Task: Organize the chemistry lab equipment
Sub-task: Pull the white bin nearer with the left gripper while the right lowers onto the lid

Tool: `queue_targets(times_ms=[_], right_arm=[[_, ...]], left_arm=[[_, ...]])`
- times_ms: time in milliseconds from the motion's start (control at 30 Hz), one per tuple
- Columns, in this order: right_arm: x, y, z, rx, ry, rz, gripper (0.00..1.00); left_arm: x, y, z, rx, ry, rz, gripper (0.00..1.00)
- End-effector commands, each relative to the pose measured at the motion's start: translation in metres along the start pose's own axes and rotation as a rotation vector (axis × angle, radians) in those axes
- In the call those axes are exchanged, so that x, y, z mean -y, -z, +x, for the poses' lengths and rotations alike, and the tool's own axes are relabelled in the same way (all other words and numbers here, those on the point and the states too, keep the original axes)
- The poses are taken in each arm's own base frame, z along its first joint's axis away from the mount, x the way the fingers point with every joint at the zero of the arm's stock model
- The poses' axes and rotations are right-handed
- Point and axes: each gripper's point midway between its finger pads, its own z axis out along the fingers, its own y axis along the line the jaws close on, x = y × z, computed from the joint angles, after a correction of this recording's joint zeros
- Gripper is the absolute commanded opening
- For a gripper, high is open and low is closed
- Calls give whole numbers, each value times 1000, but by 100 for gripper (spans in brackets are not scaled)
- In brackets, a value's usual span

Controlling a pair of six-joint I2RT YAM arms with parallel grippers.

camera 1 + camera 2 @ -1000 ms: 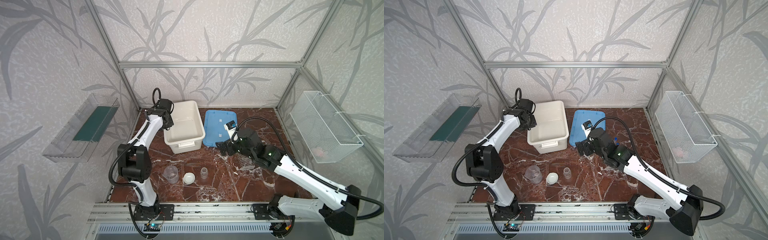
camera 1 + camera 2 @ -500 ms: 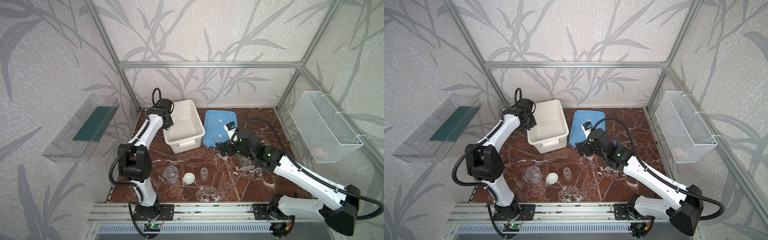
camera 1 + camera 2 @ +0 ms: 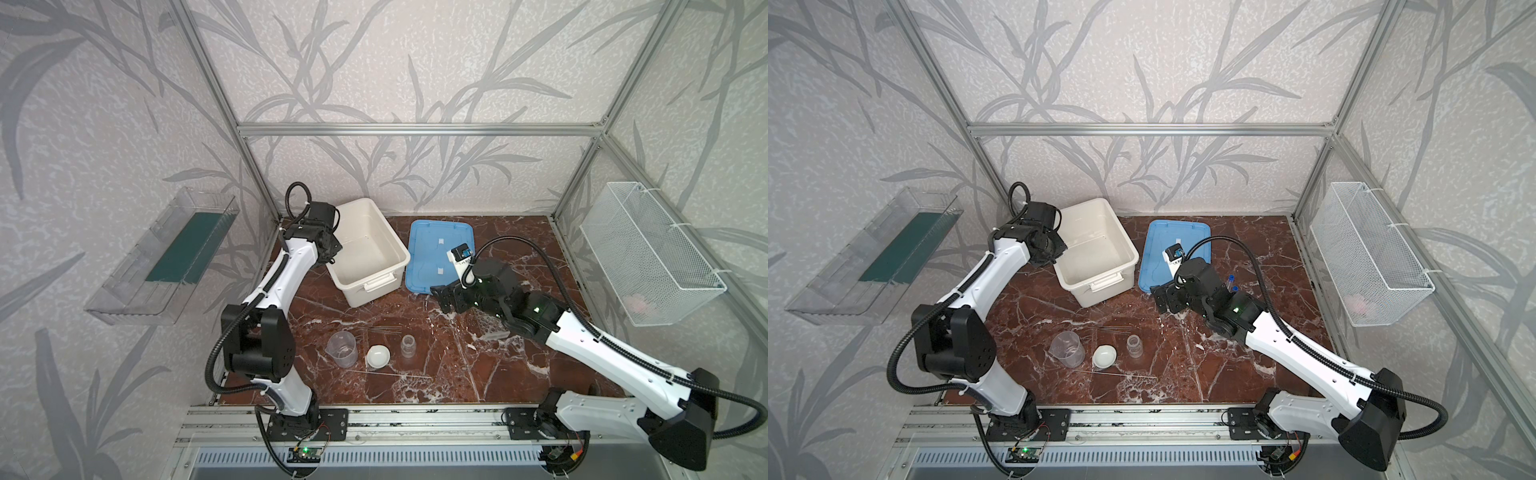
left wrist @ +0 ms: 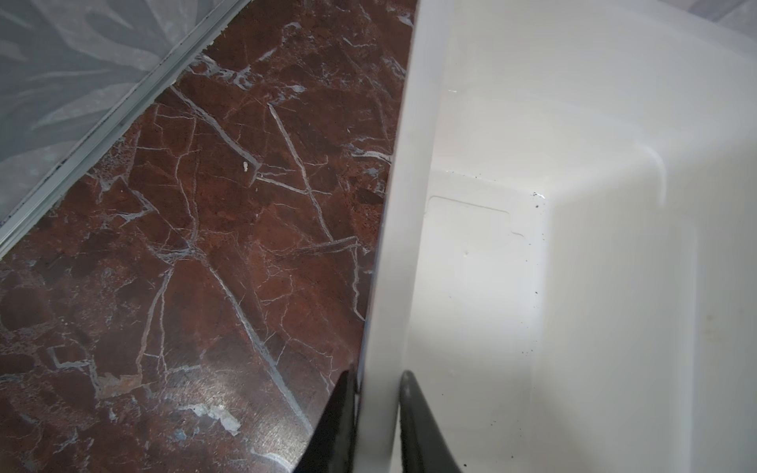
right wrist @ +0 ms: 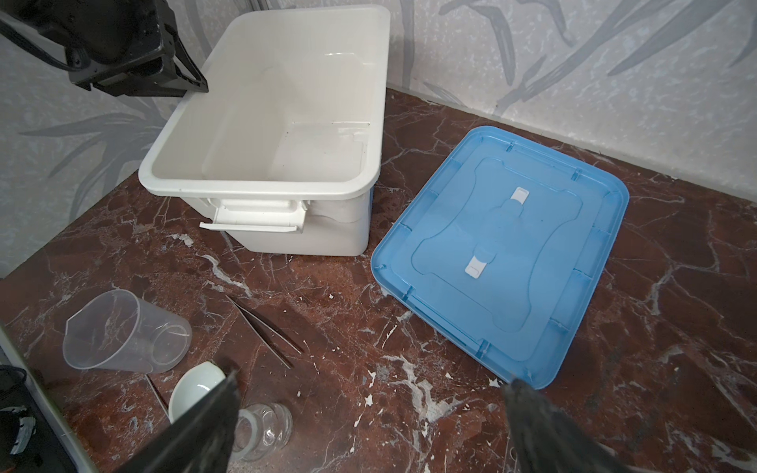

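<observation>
Barely begun, to judge from the layout. Shows the white bin (image 3: pixel 398 254) at upper centre of both top views with nothing inside, and its blue lid (image 3: pixel 440 239) off and flat on the tabletop (image 3: pixel 498 374) just to the right of it. Finds nothing put away yet: beaker (image 3: pixel 343 350) upright at lower centre, small white dish (image 3: pixel 378 356) just right of it, small jar (image 3: pixel 408 345) upright just right of that, all three near one another but apart. Places a pair of thin rods (image 5: pixel 266 331) just above that row and another thin rod (image 3: pixel 395 374) just below it. Catches the clear holed rack (image 3: pixel 492 327) at centre right, half hidden under the right arm, and two blue caps of the tubes (image 3: pixel 1230 280) just behind that arm in a top view; cannot tell whether these stand in the rack, nor the whereabouts of a third. Has the left pincer (image 4: pixel 377 374) at the bin's left rim, one finger outside the wall and one inside, pressed onto it from both sides as far as the wrist view tells. Has the right pincer (image 5: pixel 373 379) spread wide and holding nothing, hovering over bare tabletop between the lid's near corner and the jar. Suggests a step of gripping or shifting the bin ahead of loading. Leaves every piece yet to be gathered, and probably the lid to be put back on.
</observation>
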Motion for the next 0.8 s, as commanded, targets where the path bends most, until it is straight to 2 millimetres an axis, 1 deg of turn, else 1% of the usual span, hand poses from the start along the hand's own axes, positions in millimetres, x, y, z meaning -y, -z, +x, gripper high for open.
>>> queue_targets(times_ms=[0,67,133,200,267,400,500,567,600,700,767], right_arm=[[-8,-3,-6,18,-28,-38,99],[-16,-8,-7,22,-49,-81,99],[-26,-14,-9,23,-66,-131,99],[-33,-18,-10,14,-79,-159,99],[-35,-21,-9,8,-88,-169,99],[-35,-25,-9,10,-96,-167,99],[-44,-32,-7,0,-99,-213,99],[-52,-38,-8,-2,-99,-254,99],[-54,-42,-7,-6,-101,-263,99],[-61,-50,-11,-10,-100,-289,99],[-66,-56,-12,-21,-101,-308,99]], left_arm=[[-2,19,-17,85,184,43,19],[4,18,-16,87,210,97,16],[9,16,-13,72,211,114,15],[3,15,-10,53,211,78,15],[1,16,-7,50,224,71,15],[-4,15,3,45,330,104,15],[-7,21,4,85,403,125,15],[-8,26,6,114,438,135,12],[-10,29,6,133,445,132,6],[-12,34,10,168,477,149,5],[-14,36,16,168,499,148,6]])
